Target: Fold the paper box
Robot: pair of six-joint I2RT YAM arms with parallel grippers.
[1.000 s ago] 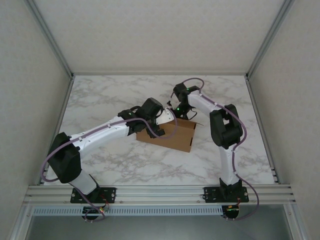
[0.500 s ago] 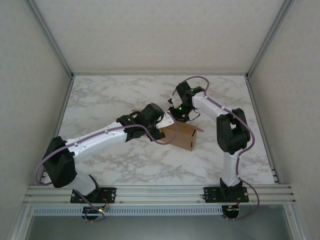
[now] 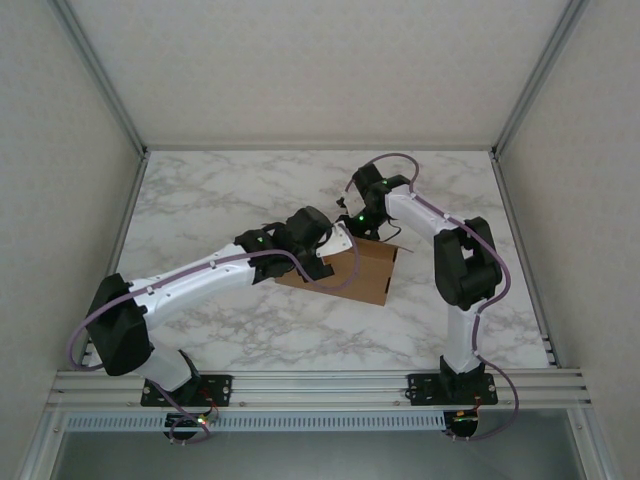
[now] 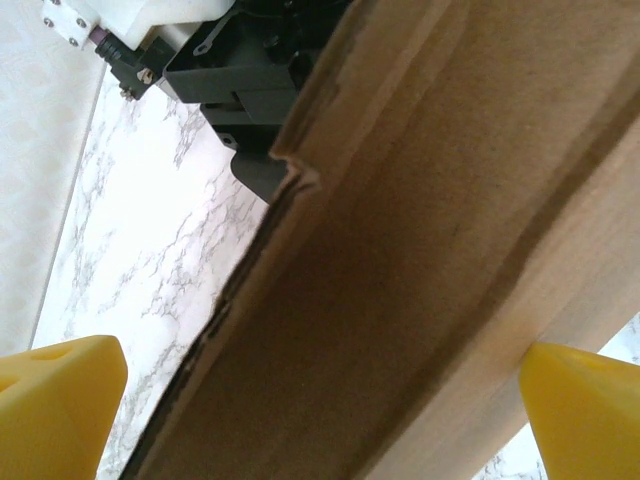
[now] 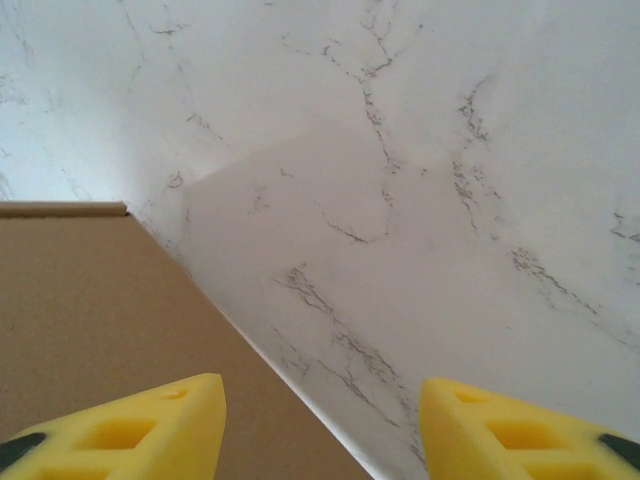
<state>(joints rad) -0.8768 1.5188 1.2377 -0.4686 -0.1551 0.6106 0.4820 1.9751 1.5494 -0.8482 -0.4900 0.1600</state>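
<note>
L end effector [image 3: 326, 250]: released, jaws at full spread, sitting at the near-left top of the paper box [image 3: 352, 272].
L wrist view: you see the yellow fingertips [image 4: 60, 395] in both bottom corners, with a brown panel of the paper box filling the gap btwn them. You can't tell whether the pads touch it.
Beyond that panel: a ragged cardboard edge, then black arm housing [image 4: 240, 70] close behind it.
R end effector [image 3: 356, 226]: released, jaws part-spread, nothing clamped; it hangs at the box's far edge.
R wrist view: yellow fingertips [image 5: 130, 425] low in frame, one over flat cardboard, the other over bare marble. The cardboard's straight edge cuts diagonally btwn them.
Paper box: plain brown, unprinted, standing mid-worktop btwn the two end effectors. The near face tilts toward you and a small flap juts out at its far-right corner.
L arm [image 3: 190, 280]: runs diagonally from its base at bottom left up to the box.
R arm [image 3: 462, 265]: rises from its base at bottom right, elbow high, then bends back toward centre.
Worktop [image 3: 220, 190]: white marble w/ grey veins.
</note>
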